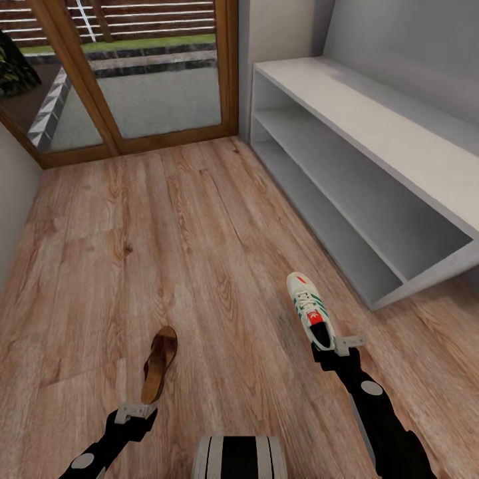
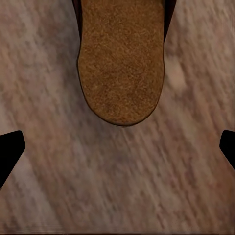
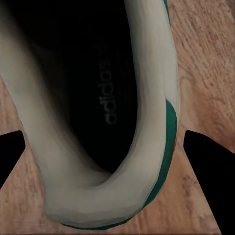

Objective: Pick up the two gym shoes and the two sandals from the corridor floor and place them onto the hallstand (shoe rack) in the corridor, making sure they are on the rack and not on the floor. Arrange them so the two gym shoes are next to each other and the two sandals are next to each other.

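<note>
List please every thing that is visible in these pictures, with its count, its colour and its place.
gym shoe: one, white with green stripes and red patches, above the floor in front of the rack, held in the right gripper.
sandal: one, dark brown, on the floor ahead of the left gripper.
hallstand: one, white-grey, along the right wall, shelves bare.
corridor floor: light brown wood planks.
glass door: wooden frame, at the far end.
left gripper: one, open, behind the sandal's heel.
right gripper: one, closed, fingers either side of the shoe's heel.
robot base: black and white, bottom centre.
</note>
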Robot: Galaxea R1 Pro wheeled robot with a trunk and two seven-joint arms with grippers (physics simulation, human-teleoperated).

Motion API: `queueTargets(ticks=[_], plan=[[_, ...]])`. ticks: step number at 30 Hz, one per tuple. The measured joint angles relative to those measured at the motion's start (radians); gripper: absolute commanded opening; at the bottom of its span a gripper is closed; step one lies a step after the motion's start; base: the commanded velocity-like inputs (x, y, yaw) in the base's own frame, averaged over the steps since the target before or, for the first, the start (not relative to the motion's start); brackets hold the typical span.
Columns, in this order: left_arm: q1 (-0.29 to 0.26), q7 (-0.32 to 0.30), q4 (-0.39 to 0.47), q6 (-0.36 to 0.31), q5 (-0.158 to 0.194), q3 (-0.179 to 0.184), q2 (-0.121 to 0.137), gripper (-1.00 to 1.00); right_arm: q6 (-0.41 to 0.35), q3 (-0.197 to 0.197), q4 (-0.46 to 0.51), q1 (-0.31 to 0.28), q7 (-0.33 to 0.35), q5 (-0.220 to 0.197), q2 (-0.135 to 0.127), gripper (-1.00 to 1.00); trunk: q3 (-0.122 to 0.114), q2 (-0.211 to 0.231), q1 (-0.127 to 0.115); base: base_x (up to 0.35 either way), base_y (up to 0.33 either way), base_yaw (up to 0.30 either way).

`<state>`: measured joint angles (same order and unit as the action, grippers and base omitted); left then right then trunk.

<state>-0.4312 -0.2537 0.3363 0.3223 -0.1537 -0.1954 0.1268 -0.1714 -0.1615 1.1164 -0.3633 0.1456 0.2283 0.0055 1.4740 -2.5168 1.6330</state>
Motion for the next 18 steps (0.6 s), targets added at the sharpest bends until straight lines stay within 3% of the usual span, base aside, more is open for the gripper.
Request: queueTargets(ticks=[15,18], plan=[[-0.001,0.000,-0.013,0.016,0.000,0.000,0.001,1.00,0.001,0.000,0.000,0.000,0.000,0.000,0.000,-1.00,0.001,0.000,0.000,0.000,0.000,0.000],[-0.001,0.000,-0.014,0.016,-0.001,0.000,0.001,1.00,0.001,0.000,0.000,0.000,0.000,0.000,0.000,-1.00,0.013,-0.001,0.001,0.000,0.000,0.000]])
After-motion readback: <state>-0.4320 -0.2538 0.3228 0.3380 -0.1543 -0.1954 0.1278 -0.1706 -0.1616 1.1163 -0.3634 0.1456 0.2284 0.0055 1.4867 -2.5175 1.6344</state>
